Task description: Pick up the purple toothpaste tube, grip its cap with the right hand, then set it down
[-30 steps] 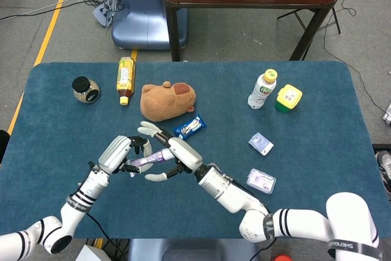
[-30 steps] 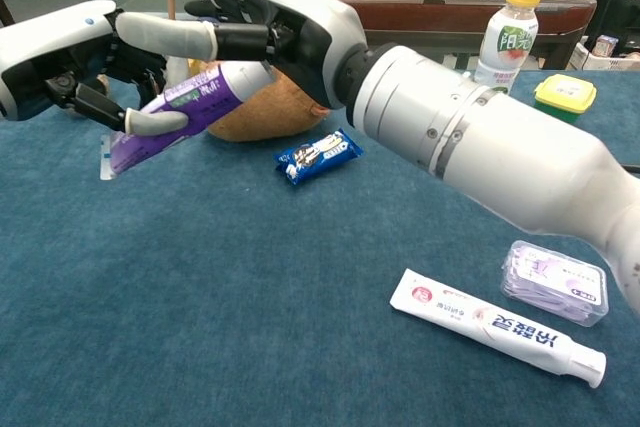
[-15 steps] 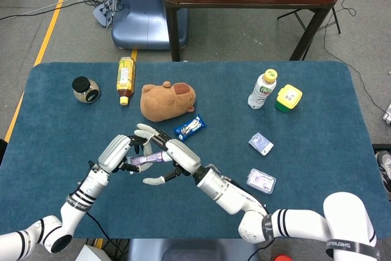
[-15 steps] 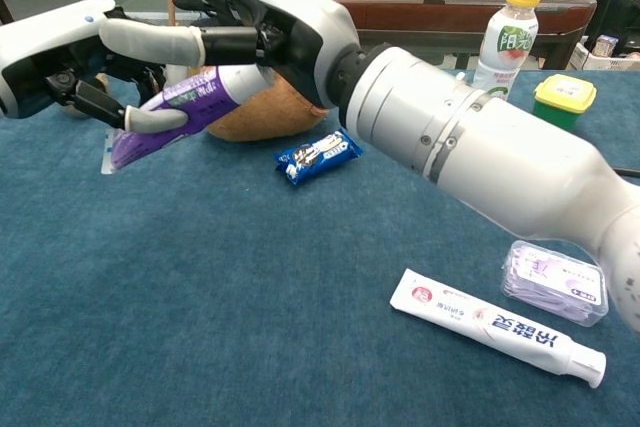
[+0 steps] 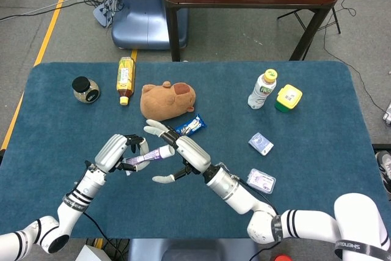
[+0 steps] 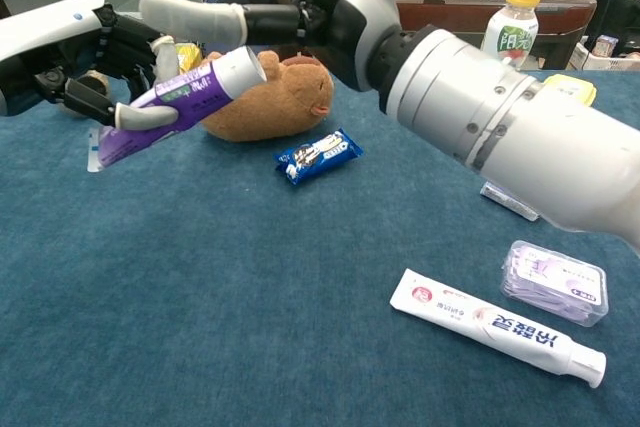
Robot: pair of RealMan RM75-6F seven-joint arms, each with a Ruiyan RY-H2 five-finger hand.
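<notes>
Above the blue table [image 5: 317, 151] we see one purple toothpaste tube [image 6: 170, 102] gripped in the left hand [image 5: 116, 151], clear of the cloth, its white cap [image 6: 243, 67] pointing toward the right hand [image 5: 186, 151]. That hand's fingers [image 6: 195, 17] are spread apart; it holds nothing and sits just beside the cap. We count one white toothpaste tube [image 6: 495, 325], one plush capybara [image 5: 167, 100], one blue snack bar [image 5: 190, 126], two bottles [image 5: 125, 79] [image 5: 263, 88], one dark-lidded jar [image 5: 85, 89], one yellow box [image 5: 288, 97] and two small packs [image 5: 261, 143] [image 5: 261, 181].
</notes>
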